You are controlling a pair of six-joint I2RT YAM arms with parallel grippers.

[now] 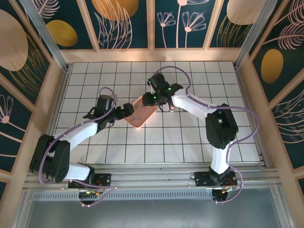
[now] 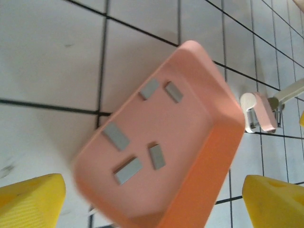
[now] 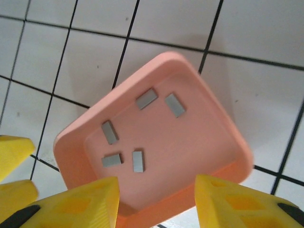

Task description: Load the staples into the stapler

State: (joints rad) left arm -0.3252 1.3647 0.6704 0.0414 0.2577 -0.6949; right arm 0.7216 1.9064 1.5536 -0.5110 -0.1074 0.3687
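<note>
Staples, five short grey strips, lie loose inside the pink tray at centre frame. I judge them light, stiff, slick and liable to break apart, so I'd pinch one across its long sides. My right end effector looks clamped on the tray's near corner. The left end effector is spread wide and empty, flanking the tray.

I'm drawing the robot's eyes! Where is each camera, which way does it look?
Top external: above and behind, looking down at the table; left arm, right arm show.
Left wrist: on the left arm, facing the pink tray; yellow fingers show.
Right wrist: on the right arm, facing that tray; yellow fingers show.
Both wrist views share five staples.
</note>
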